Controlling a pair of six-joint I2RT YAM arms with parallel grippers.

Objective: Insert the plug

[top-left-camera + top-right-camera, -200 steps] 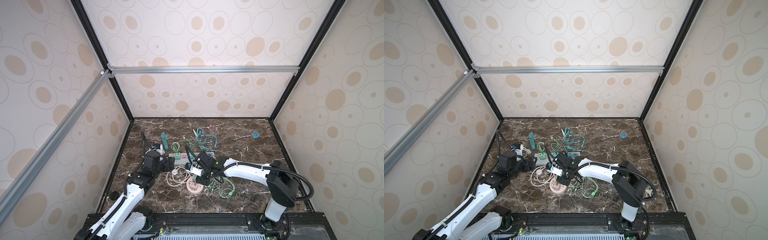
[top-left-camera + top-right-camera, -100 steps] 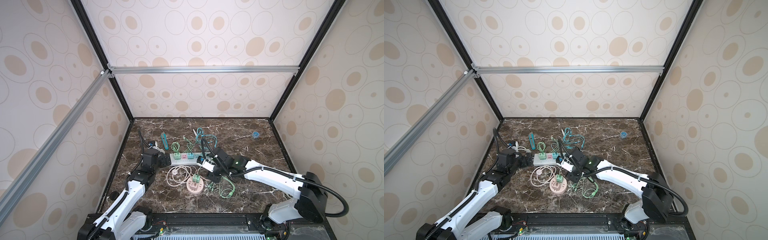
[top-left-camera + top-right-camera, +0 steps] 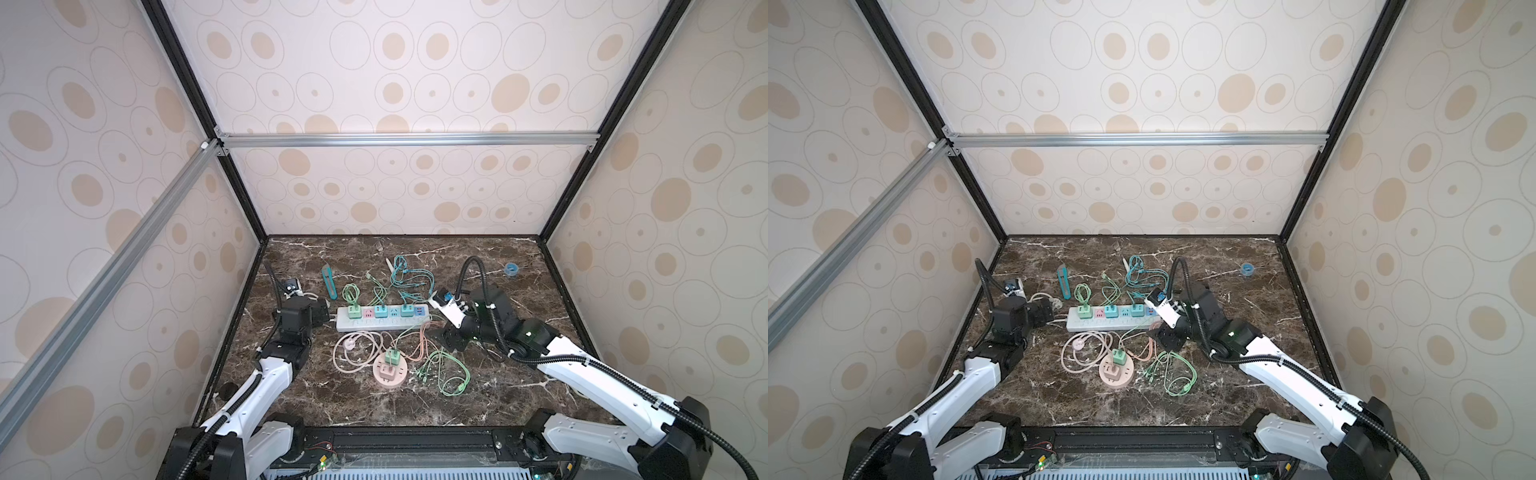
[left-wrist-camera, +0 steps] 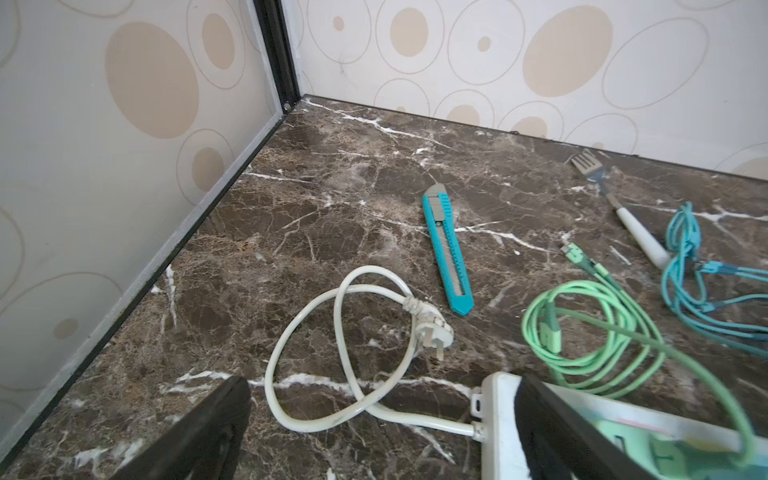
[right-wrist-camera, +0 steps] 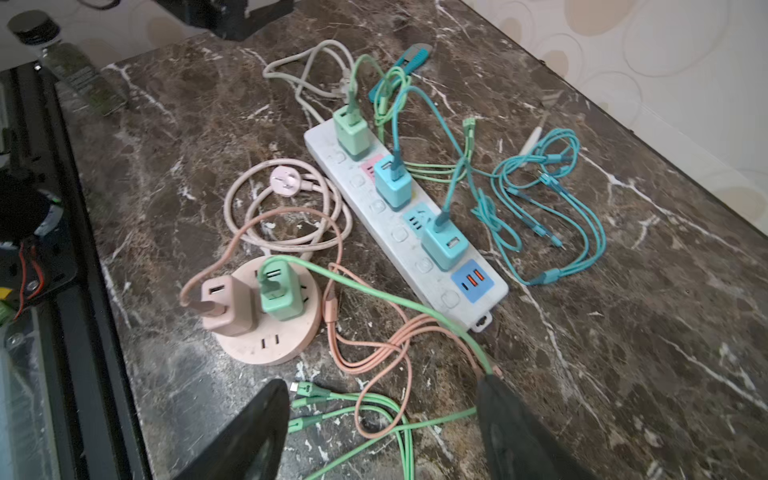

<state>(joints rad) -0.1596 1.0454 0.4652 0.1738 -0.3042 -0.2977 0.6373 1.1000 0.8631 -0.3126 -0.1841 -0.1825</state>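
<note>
On the marble table (image 3: 374,411) a white power strip (image 3: 374,326) is laid, and three chargers (image 5: 392,187) are seen seated in it. The left gripper (image 4: 380,395) is held wide spread at the cord end of the strip, with nothing pinched. The right gripper (image 5: 382,384) is also spread and empty, near the other end. In front of the strip a round pink socket (image 3: 401,380) is placed, in which a pink plug (image 5: 226,305) and the green plug (image 3: 392,357) are stood upright. The insertion is judged to be done; only the withdrawal of the arms seems to be left.
</note>
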